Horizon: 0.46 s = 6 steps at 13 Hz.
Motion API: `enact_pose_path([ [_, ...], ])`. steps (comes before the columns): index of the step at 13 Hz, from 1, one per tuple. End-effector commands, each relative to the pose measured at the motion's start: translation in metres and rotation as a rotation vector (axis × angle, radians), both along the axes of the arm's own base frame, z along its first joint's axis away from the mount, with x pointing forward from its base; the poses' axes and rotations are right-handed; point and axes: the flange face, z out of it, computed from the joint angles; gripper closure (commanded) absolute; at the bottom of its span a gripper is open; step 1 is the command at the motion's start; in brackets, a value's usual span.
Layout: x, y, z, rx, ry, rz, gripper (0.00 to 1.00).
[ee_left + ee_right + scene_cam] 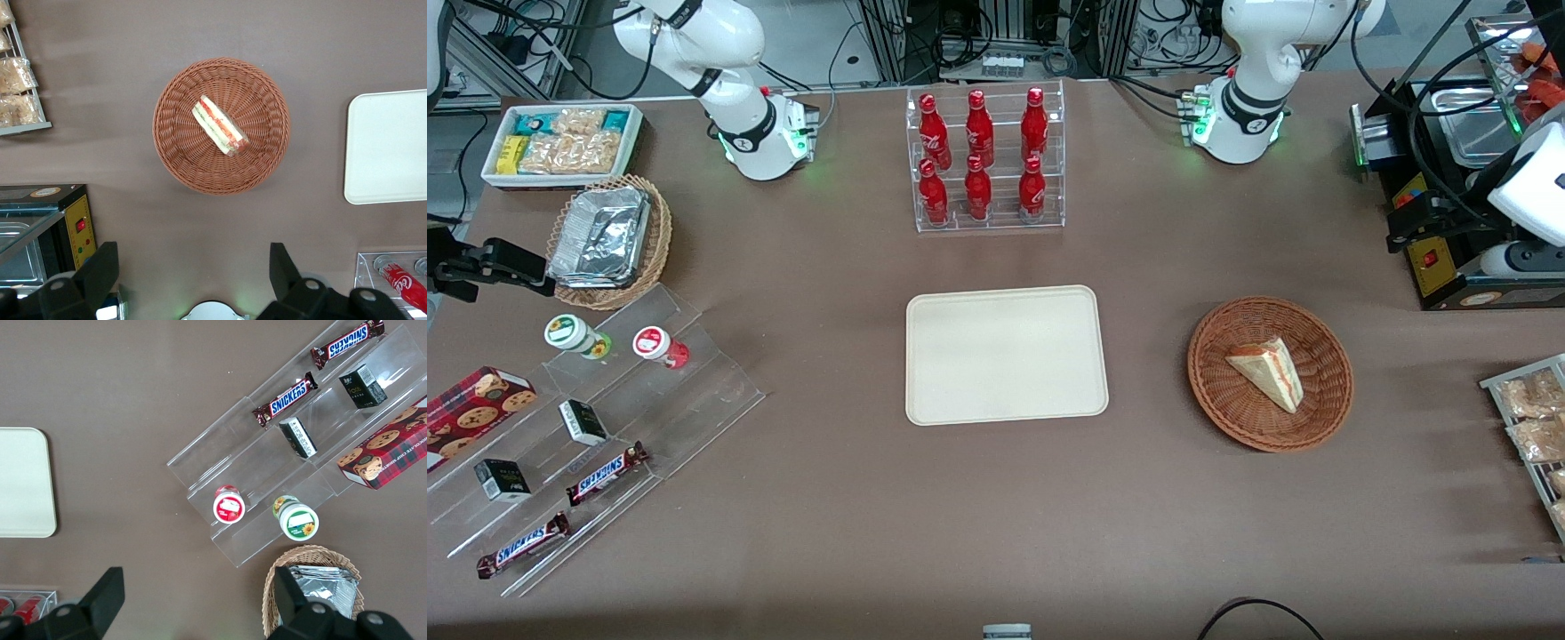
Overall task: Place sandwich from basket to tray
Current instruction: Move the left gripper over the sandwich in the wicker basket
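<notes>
Nearest the front camera: two Snickers bars point(560, 508) on the clear acrylic steps point(605, 427), wrapper text readable, plus a red cookie box point(476, 404) whose printed lettering I can't make out; all toward the parked arm's end. Mid-table: tray point(1007, 354) sits bare, and the basket point(1325, 409) is well apart from it toward the working arm's end, with the sandwich point(1267, 372) lying in its middle, filling edge showing red and green. Gripper point(193, 280) is up high, above the table near the basket and not over it, fingers point(100, 270) spread wide with nothing between them. Step in hand looks like the approach: I'd centre over the wedge, turn the wrist so the pads close across the two flat bread faces rather than the point, descend inside the rim, squeeze lightly since bread will crush. Farther back: acrylic rack of red Coca-Cola bottles point(983, 156), script partly legible in the wrist view.
</notes>
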Motion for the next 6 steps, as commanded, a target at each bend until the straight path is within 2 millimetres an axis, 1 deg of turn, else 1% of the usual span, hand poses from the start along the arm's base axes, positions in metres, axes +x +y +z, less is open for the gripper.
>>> enact_pose_path([
  [1, 0.001, -0.001, 0.0, 0.012, 0.02, -0.033, 0.0],
  [3, 0.004, 0.0, -0.003, 0.021, 0.017, -0.033, 0.0],
  [4, 0.006, 0.0, -0.008, 0.023, 0.021, -0.033, 0.0],
  [6, 0.022, -0.003, -0.041, 0.023, 0.027, -0.022, 0.0],
])
